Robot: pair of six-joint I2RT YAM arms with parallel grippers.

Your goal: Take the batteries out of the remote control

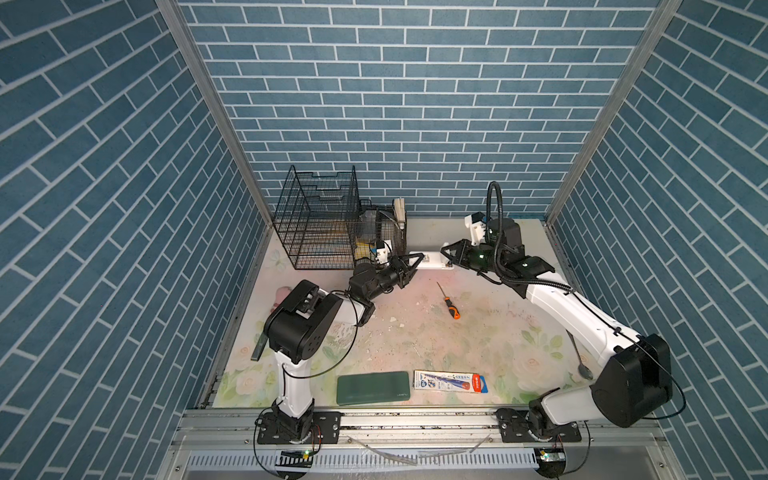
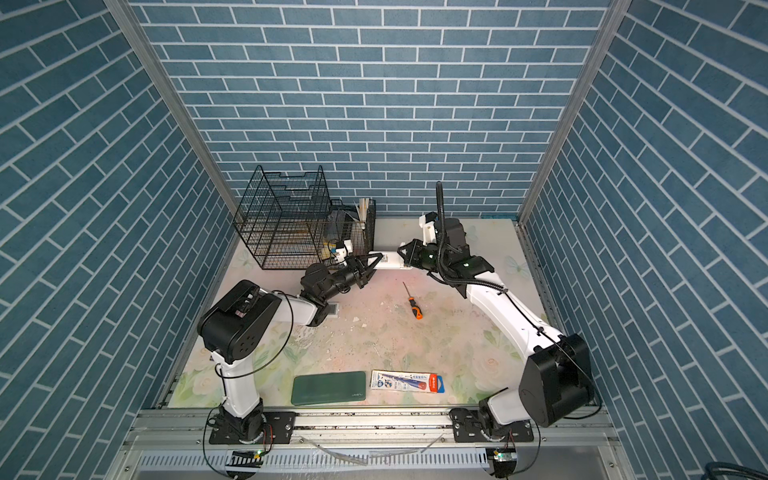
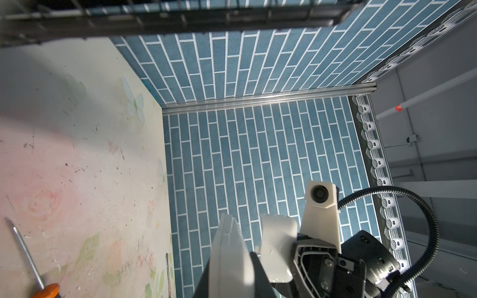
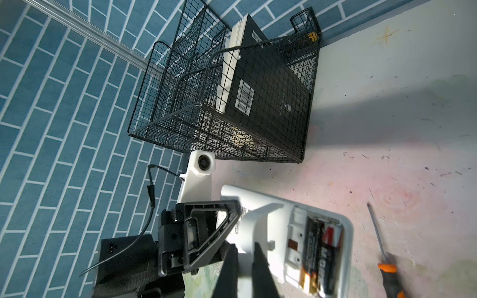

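Step in hand: cover removal, with extraction of the batteries not yet begun. The remote control (image 1: 434,261) lies in the upper centre of both top views, just to the right of the wire rack (image 1: 320,224), spanned between the two arms. The left pincer (image 1: 413,261) is closed on the remote's left end and braces the body. The right pincer (image 4: 244,247) is closed on the white battery cover (image 4: 258,224), which in the right wrist view stands tilted up off the housing at the lower centre of the frame. The compartment is therefore exposed: the batteries (image 4: 320,254) sit in it side by side at the lower right of that frame. Two can be made out; whether more lie elsewhere cannot be told. The screwdriver (image 1: 449,301) lies on the tabletop (image 1: 415,332), apart from both arms, below the remote in the top views. The next move likely calls for carrying the cover clear and setting it down on a bare part of the tabletop, then returning the right pincer to the compartment. The left grip should hold firm throughout, since the batteries probably sit tightly and must be pried up by one end.
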